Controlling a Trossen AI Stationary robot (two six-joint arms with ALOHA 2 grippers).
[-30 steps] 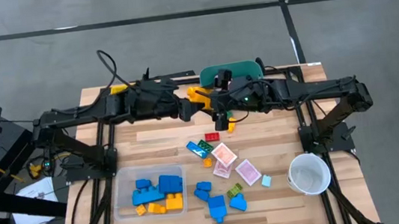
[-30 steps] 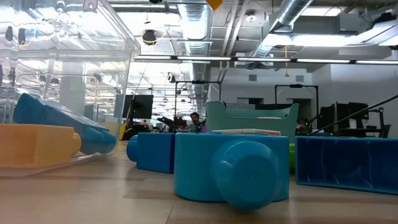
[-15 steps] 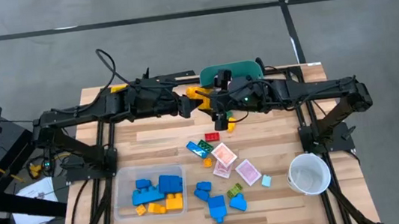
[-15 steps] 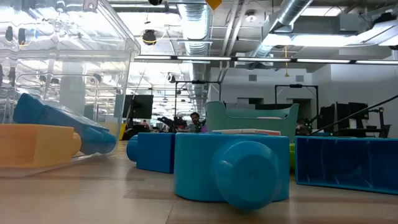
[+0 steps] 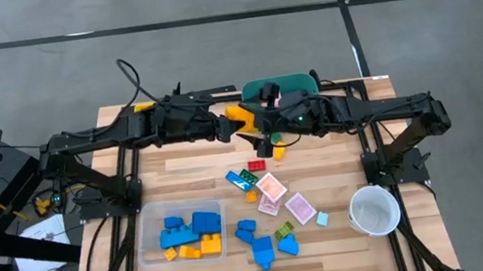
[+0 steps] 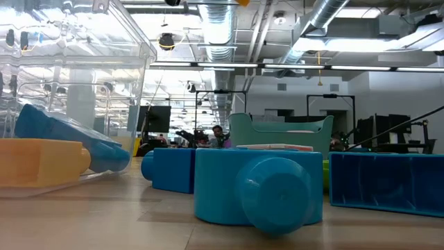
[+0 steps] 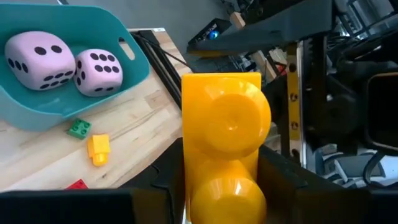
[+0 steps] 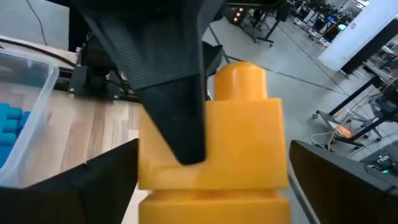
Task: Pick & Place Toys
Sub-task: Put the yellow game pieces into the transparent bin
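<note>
Above the wooden table (image 5: 191, 173), left tool (image 5: 230, 128) clamps upright yellow block (image 7: 224, 143); right tool (image 5: 264, 131) apart.

Two dark, cable-draped jointed arms

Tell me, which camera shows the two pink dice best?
The left wrist view: both pink dice sit plainly in the teal tub, dots showing. The high view hides them under the arms; the low view shows only the tub's wall; the right wrist view shows nothing of them.

Glossy plastic yellow block (image 7: 225, 143), matt foam dice (image 7: 37, 57), wooden table (image 5: 191, 173).
</note>
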